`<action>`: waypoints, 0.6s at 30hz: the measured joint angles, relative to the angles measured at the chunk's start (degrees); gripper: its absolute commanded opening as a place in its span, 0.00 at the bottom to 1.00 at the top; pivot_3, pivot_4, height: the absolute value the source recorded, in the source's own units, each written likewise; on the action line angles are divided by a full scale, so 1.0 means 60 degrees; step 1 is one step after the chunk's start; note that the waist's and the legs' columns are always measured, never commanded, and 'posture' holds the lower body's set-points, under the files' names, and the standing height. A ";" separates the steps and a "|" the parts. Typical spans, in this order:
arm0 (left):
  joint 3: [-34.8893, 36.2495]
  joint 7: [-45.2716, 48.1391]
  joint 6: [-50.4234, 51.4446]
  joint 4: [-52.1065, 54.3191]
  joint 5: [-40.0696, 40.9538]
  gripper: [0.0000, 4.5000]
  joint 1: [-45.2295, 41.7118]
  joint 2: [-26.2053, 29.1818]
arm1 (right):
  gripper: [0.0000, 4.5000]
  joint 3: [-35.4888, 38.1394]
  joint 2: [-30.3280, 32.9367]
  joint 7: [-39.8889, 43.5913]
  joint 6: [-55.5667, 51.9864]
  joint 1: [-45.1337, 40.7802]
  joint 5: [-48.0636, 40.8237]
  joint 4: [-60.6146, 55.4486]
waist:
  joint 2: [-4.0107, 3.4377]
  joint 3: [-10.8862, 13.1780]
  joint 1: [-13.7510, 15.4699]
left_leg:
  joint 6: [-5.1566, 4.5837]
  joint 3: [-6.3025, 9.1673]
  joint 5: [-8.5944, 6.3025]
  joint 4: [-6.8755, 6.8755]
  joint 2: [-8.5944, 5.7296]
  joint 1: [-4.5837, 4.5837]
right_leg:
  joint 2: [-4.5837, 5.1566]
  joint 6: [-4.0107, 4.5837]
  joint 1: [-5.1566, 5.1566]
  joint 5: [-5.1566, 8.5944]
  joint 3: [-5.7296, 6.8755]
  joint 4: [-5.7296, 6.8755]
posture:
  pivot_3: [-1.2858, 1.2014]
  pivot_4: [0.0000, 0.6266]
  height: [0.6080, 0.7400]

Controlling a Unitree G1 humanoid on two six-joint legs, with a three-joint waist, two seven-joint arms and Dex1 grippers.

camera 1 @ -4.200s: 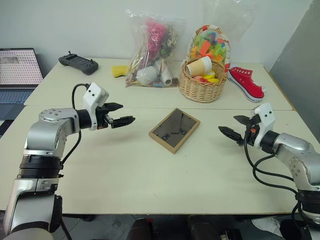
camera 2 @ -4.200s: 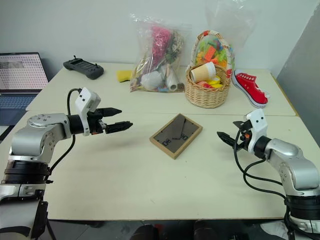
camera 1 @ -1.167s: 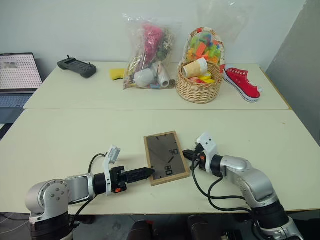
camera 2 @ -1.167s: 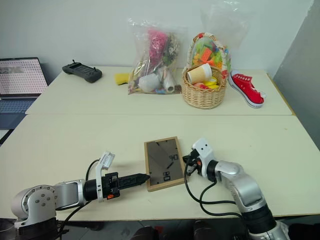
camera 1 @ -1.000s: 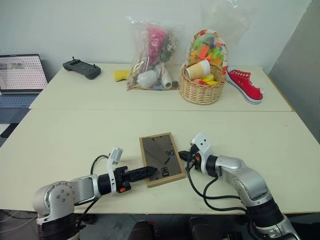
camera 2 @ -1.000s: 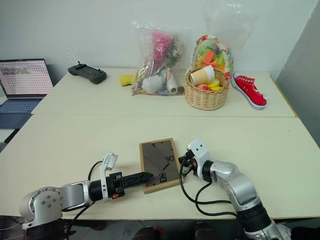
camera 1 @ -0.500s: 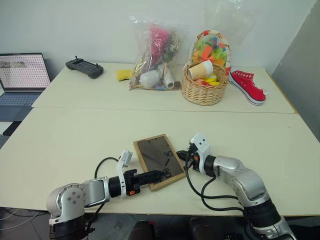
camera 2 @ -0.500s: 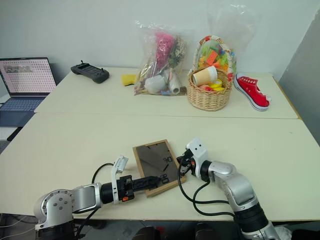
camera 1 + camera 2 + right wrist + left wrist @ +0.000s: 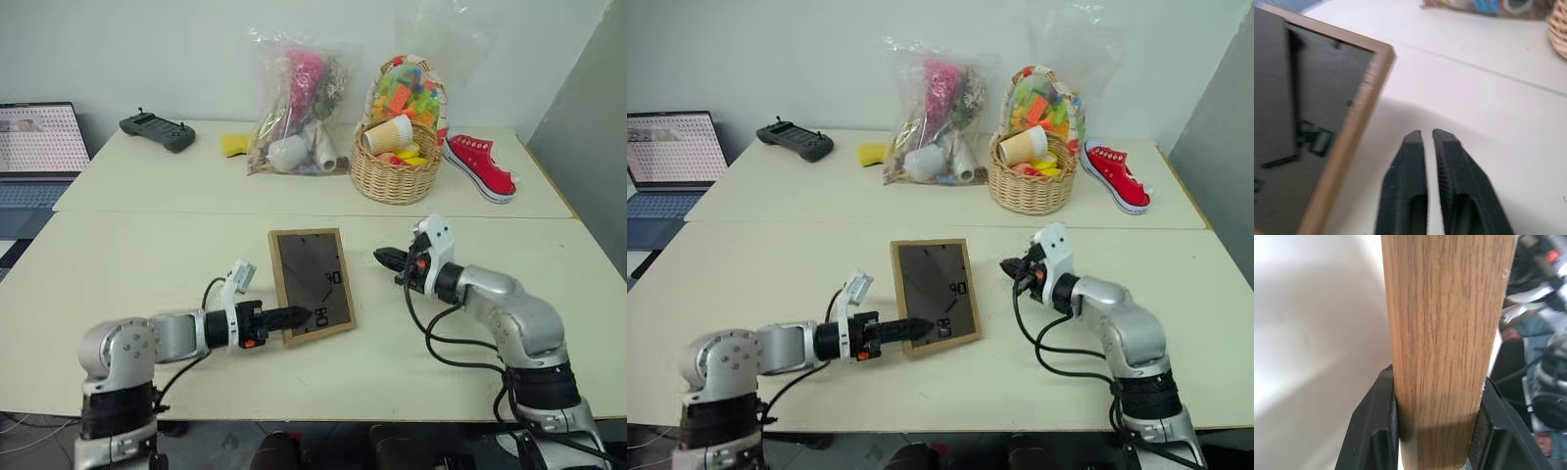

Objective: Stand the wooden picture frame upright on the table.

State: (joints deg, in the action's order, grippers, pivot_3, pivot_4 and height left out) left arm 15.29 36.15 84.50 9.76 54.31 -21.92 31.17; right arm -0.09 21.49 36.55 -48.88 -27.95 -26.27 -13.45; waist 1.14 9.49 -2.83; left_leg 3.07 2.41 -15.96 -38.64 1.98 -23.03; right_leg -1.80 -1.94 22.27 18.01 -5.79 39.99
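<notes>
The wooden picture frame (image 9: 312,284) is tilted up off the table (image 9: 147,255), its dark brown back panel with clips toward me. My left gripper (image 9: 299,316) is shut on the frame's left edge, near its lower corner. In the left wrist view both black fingers (image 9: 1376,431) press the light-wood edge (image 9: 1444,333) between them. My right gripper (image 9: 384,258) hovers just right of the frame, apart from it. Its fingertips (image 9: 1413,139) are slightly open with nothing between them, pointing toward the frame's corner (image 9: 1327,112).
At the back stand a wicker basket (image 9: 397,162) of toys with a paper cup, a plastic bag (image 9: 294,108) of odds and ends, a red shoe (image 9: 478,162), a black controller (image 9: 157,130) and a laptop (image 9: 34,147). A seam crosses the table behind the frame.
The left gripper closed on the frame's left edge. The right gripper came off the frame, moved up and to the right, and parted slightly.
</notes>
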 measured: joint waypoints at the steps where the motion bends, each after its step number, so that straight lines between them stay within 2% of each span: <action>1: -0.0184 0.0332 -0.0198 -0.0171 -0.0102 0.29 -0.0324 0.0426 | 0.29 0.0108 0.0053 0.0252 -0.0148 -0.0289 -0.0344 -0.0002 | -0.0005 0.0020 -0.0016 | 0.0000 0.0016 0.0000 0.0004 -0.0005 0.0000 | 0.0000 0.0001 -0.0001 0.0000 0.0007 0.0001 | 0.52 0.24 1.00; 4: -0.0762 0.1311 -0.1008 -0.0615 -0.0473 0.29 -0.1113 0.1275 | 0.45 0.0305 0.0082 0.0705 -0.0384 -0.0936 -0.1084 0.0007 | -0.0008 0.0023 -0.0024 | 0.0000 0.0033 0.0001 0.0025 -0.0023 0.0005 | 0.0018 0.0010 -0.0006 0.0006 0.0018 -0.0006 | 0.52 0.24 1.00; 7: -0.1868 0.2288 -0.2377 -0.1117 -0.1403 0.29 -0.1710 0.1957 | 0.61 0.0260 -0.0354 0.0824 -0.0524 -0.1669 -0.1525 0.0355 | -0.0013 0.0040 -0.0051 | 0.0004 0.0034 0.0006 0.0048 -0.0035 0.0006 | 0.0033 0.0013 0.0002 0.0008 0.0019 -0.0009 | 0.52 0.24 1.00; 14: -0.2622 0.2635 -0.3642 -0.1997 -0.2404 0.29 -0.2429 0.1669 | 0.96 -0.0450 -0.1123 0.0741 -0.0061 -0.2635 -0.1267 0.1373 | -0.0010 0.0044 -0.0053 | 0.0009 0.0041 0.0011 0.0080 -0.0042 -0.0004 | 0.0096 0.0022 0.0016 0.0020 0.0043 -0.0016 | 0.52 0.24 1.00; 15: -0.2675 0.2637 -0.3688 -0.2027 -0.2441 0.29 -0.2460 0.1638 | 0.99 -0.0540 -0.1260 0.0677 0.0019 -0.2770 -0.1164 0.1537 | -0.0010 0.0045 -0.0058 | 0.0009 0.0041 0.0011 0.0080 -0.0041 -0.0005 | 0.0097 0.0023 0.0018 0.0020 0.0042 -0.0017 | 0.52 0.24 1.00; 18: -0.2690 0.2694 -0.3734 -0.2039 -0.2508 0.29 -0.2513 0.1578 | 0.99 -0.0763 -0.1570 0.0571 0.0303 -0.3084 -0.0977 0.1826 | -0.0011 0.0045 -0.0067 | 0.0009 0.0045 0.0011 0.0085 -0.0039 -0.0005 | 0.0103 0.0024 0.0022 0.0021 0.0045 -0.0015 | 0.52 0.24 1.00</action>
State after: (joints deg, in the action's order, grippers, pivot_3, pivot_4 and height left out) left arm -0.85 52.31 62.10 -2.47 39.26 -37.00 40.64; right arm -4.67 12.07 39.98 -47.06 -46.46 -32.13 -2.50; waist 1.07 9.77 -3.23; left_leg 3.13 2.67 -15.89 -38.12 1.75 -23.06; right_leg -1.18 -1.80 22.40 18.14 -5.52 39.90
